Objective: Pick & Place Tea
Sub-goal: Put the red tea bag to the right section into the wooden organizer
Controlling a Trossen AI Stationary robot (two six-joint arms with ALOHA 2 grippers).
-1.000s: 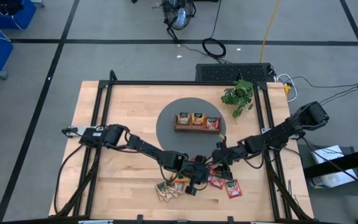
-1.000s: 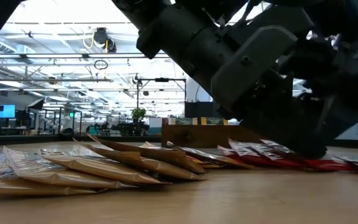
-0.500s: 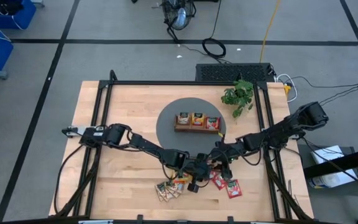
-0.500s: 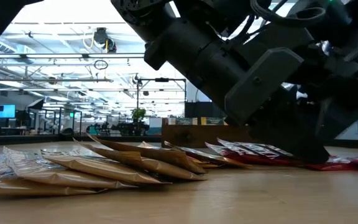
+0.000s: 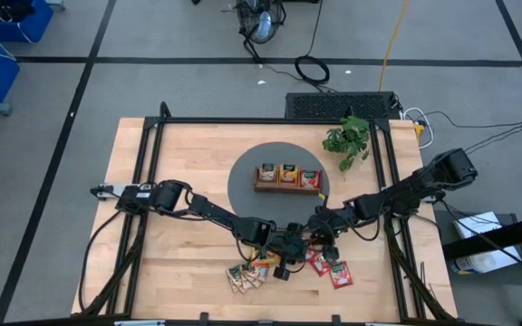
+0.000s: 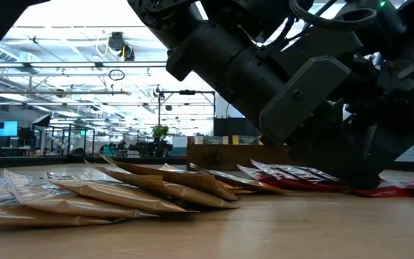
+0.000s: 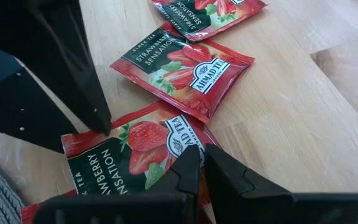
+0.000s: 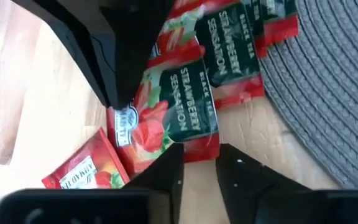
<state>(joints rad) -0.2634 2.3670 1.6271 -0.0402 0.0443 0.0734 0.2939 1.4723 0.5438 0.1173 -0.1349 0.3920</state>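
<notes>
Tan-and-green sachets [image 6: 85, 194] lie fanned at the table's [image 5: 179, 163] near edge, seen low and close in the low view; from above they sit just left of an orange sachet [image 5: 263, 266], with red sachets [image 5: 333, 272] spread to the right. Both grippers meet low over the red group, just behind it. The left gripper [image 7: 201, 163] has its two fingertips almost pressed together, the tips on the edge of a red strawberry sachet [image 7: 135, 155]; whether they actually pinch it I cannot tell. Another red sachet [image 7: 182, 65] lies just beyond, and a third pokes in past that. The right gripper [image 8: 199, 155] comes in from the other side, its fingers a little apart, their tips at the edge of a red sachet [image 8: 179, 112] that lies by the rim of the grey mat [image 5: 243, 190]. Farther back, on the mat, the wooden tray [image 5: 288, 187] holds sachets in all three compartments. The plant [image 5: 347, 140] stands near the far right of the table.
</notes>
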